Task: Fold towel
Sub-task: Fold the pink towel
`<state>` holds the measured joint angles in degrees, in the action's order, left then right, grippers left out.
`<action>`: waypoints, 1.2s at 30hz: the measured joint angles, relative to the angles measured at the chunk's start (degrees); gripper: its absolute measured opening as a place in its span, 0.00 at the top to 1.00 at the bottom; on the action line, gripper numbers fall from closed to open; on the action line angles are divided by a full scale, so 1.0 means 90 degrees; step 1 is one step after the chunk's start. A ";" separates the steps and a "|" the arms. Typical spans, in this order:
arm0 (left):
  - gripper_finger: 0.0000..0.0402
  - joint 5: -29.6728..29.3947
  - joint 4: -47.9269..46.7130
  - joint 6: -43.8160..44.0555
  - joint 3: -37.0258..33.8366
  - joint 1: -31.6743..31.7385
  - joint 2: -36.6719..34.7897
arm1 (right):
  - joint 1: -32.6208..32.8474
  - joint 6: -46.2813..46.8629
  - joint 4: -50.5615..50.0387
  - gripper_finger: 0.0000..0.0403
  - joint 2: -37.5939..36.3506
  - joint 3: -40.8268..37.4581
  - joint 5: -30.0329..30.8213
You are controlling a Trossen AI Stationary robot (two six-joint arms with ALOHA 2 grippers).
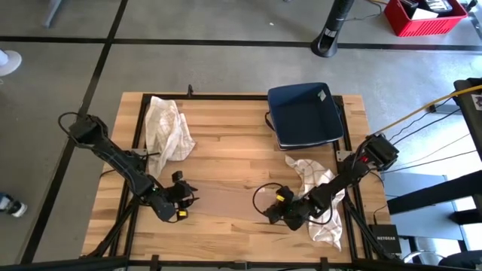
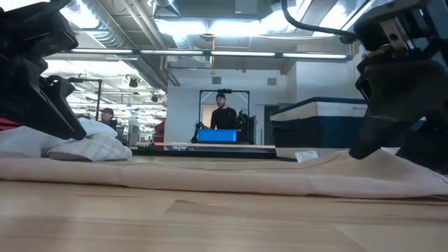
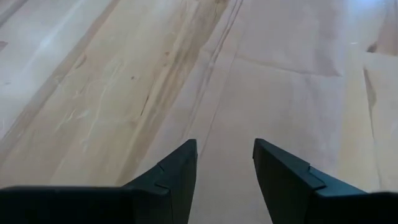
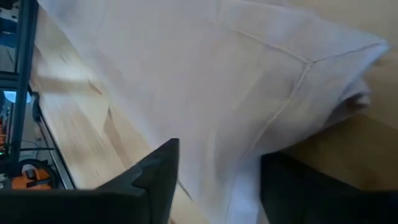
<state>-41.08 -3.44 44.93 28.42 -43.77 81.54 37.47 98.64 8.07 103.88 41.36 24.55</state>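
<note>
Now the right gripper (image 1: 280,213) sits low at the near right of the surface (image 1: 226,158), over the right end of a flat pinkish-beige towel (image 1: 320,197). In its wrist view the fingers (image 4: 155,177) stand apart with cloth bunched between and under them; whether they have actually pinched the fabric I cannot tell. A white towel (image 1: 169,128) lies heaped at the far left, untouched. The left gripper (image 1: 181,197) hovers at the near left, fingers (image 3: 174,177) partly open over the left end of the same towel, holding nothing. A dark blue bin (image 1: 305,113) stands at the far side, just beyond a crumpled white towel on the right.

The step in hand looks like taking a corner or hem so the towel can be folded. To do it well, the right gripper should close on a single layer at the stitched hem visible in its wrist view, not on a wad of folds. The left gripper would then take the neighbouring corner so the cloth can be folded evenly towards the middle.
</note>
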 joint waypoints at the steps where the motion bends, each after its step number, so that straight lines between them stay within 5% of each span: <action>1: 0.63 0.0000 0.0012 0.0000 0.0000 0.0000 0.0000 | 0.0001 -0.0001 -0.0004 0.57 0.0004 -0.0007 0.0017; 11: 0.63 0.0080 0.0146 -0.0075 0.0000 0.0000 0.0002 | -0.0014 -0.0362 -0.0156 0.97 -0.0002 -0.0026 0.0422; 25: 0.63 0.1703 0.1143 -0.1406 0.0005 0.1061 0.0530 | -0.0169 -0.0923 -0.0590 0.96 -0.0942 0.0006 0.0599; 36: 0.63 0.1582 0.1822 -0.1394 0.0028 0.1418 0.1469 | -0.0813 -0.2608 -0.0498 0.98 -0.0957 0.1236 0.0661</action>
<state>-26.85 12.95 32.38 28.67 -31.00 94.76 30.15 75.16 3.59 95.26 52.48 30.50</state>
